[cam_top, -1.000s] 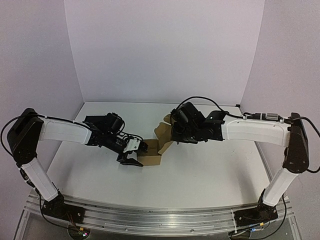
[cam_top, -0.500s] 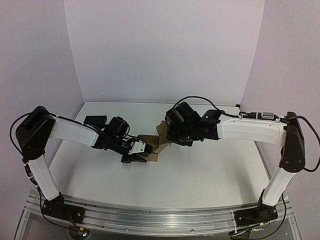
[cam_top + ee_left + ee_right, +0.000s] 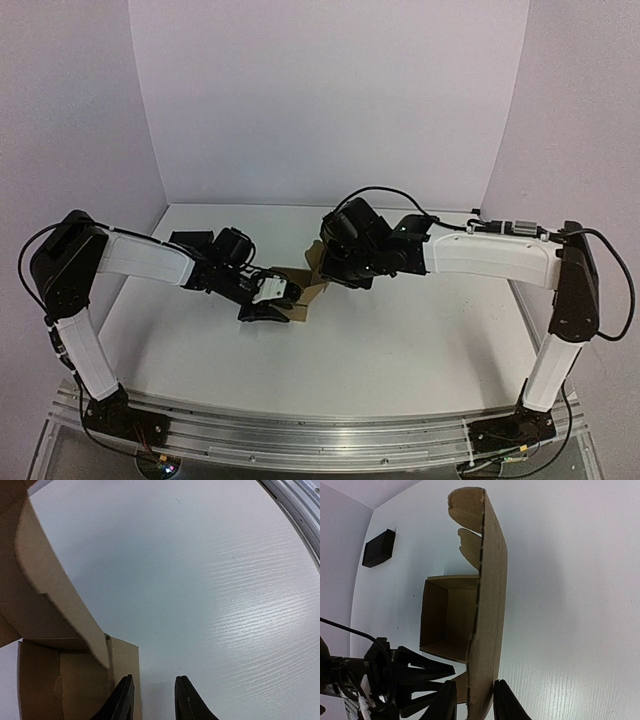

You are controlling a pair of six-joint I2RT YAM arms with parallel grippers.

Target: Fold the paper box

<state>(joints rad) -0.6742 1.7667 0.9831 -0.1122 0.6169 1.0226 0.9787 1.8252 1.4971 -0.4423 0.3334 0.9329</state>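
Observation:
The paper box is brown cardboard, partly folded into an open cuboid with a long flap standing up on one side. My right gripper straddles the flap's near end; the right finger touches it and a small gap shows on the left, so it is open. My left gripper is open low at the box's near-left corner, with one finger against a side wall and white table between the tips. It also shows in the right wrist view as black fingers beside the box.
A small black block lies on the white table to the far left of the box. Purple walls close in the back and sides. A metal rail runs along the near edge.
The left arm has reached in to the box and its jaws have narrowed. The right gripper has moved left with the flap and its jaws have parted. The box has shifted slightly left.

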